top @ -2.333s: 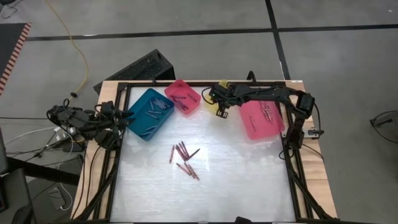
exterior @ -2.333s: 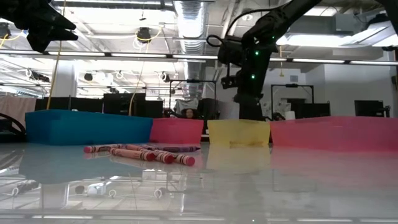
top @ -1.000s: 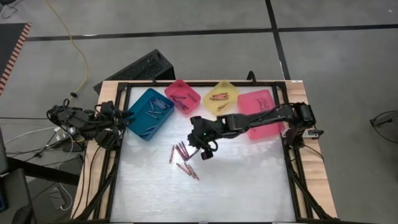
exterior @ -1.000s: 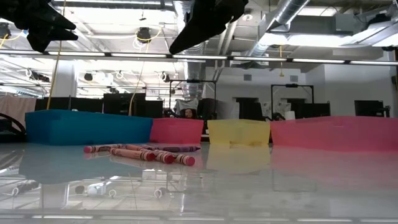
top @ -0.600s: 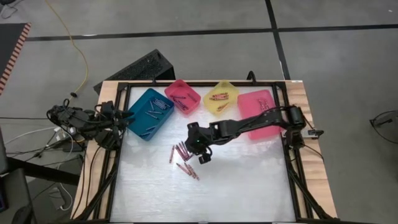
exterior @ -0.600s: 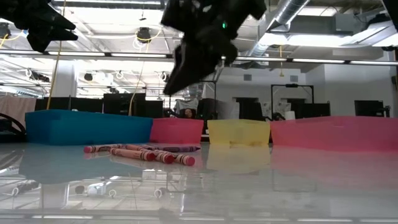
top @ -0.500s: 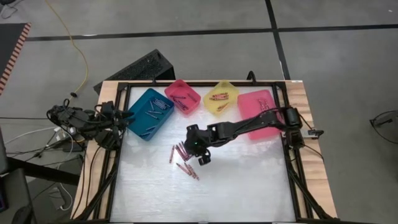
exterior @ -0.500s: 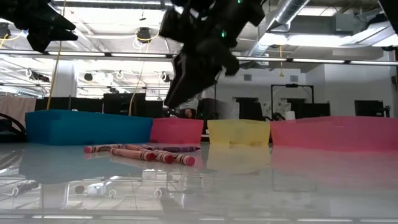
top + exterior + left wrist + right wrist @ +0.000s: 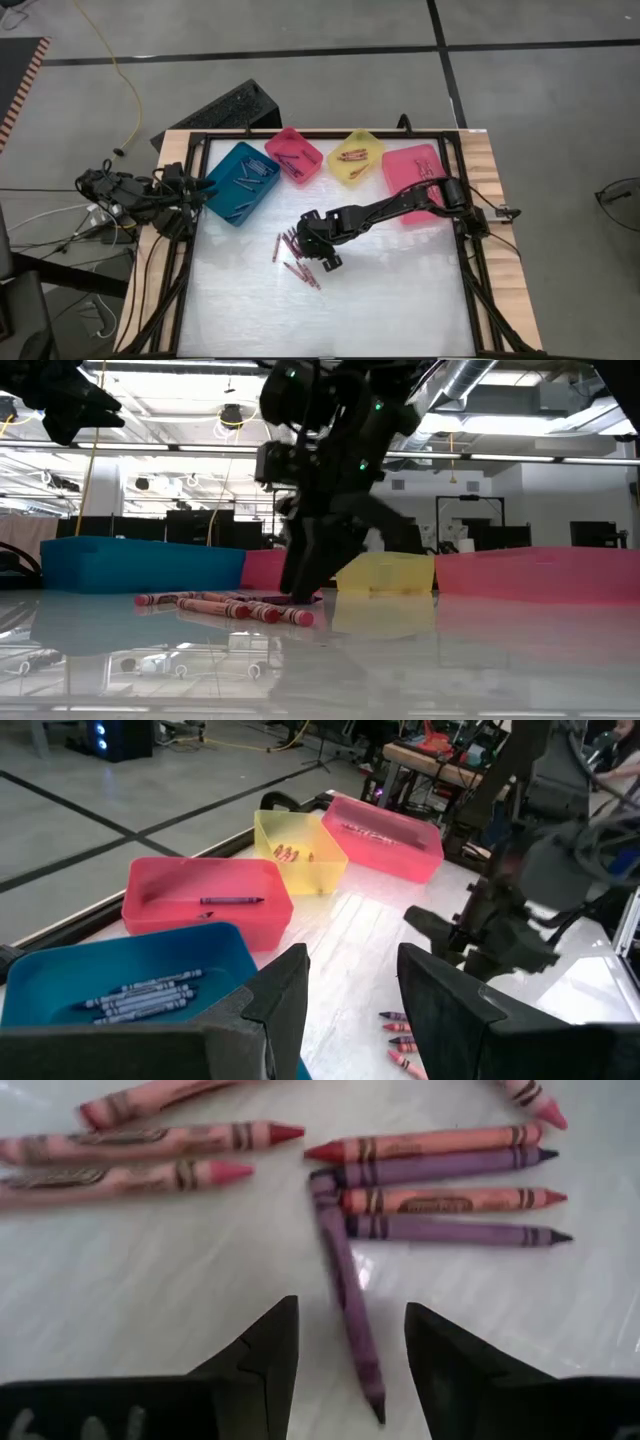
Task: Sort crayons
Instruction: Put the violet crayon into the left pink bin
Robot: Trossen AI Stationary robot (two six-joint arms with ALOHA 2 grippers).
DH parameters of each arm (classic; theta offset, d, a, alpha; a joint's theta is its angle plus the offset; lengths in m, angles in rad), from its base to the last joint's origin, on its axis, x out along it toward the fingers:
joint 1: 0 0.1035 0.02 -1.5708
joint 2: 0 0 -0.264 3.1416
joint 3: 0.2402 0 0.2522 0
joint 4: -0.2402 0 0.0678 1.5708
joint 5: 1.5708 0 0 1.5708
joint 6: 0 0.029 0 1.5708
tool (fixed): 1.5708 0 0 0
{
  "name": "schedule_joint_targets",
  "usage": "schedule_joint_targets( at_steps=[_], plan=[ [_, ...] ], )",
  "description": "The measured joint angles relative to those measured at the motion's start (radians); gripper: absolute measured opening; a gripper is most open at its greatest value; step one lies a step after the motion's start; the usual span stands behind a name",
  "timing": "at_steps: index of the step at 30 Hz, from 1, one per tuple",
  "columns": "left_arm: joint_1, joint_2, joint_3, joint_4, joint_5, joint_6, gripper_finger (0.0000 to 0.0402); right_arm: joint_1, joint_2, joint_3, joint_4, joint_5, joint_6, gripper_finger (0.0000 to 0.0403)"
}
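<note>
Purple crayon (image 9: 346,1299) lengthwise between the spread, empty fingers of the right gripper (image 9: 342,1342), ungripped

A glossy white worktop (image 9: 400,300), smooth enough to mirror the ceiling lights, was framed by bare wood edging (image 9: 490,180) and dark metal rails (image 9: 468,270). Crayons (image 9: 430,1200) were wrapped in matt paper, their waxy tips left exposed. Translucent, smooth plastic was seen in the teal bin (image 9: 215,195), the small pink bin (image 9: 310,170), the yellow bin (image 9: 375,160) and the large pink bin (image 9: 395,185). The right gripper (image 9: 345,1370) was finished in matt black.
</note>
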Motion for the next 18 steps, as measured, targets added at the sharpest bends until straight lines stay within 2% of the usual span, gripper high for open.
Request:
schedule_joint_targets(
  at_steps=[10,18],
  plan=[
    [0.000,0.000,0.000,-0.006,0.002,-0.017,0.0145,-0.005,0.076,0.006,-0.027,-0.013,0.053,0.0174],
    [0.000,0.000,0.000,-0.005,0.001,-0.017,0.0145,-0.013,0.074,0.005,-0.074,-0.026,0.164,0.0108]
  ],
)
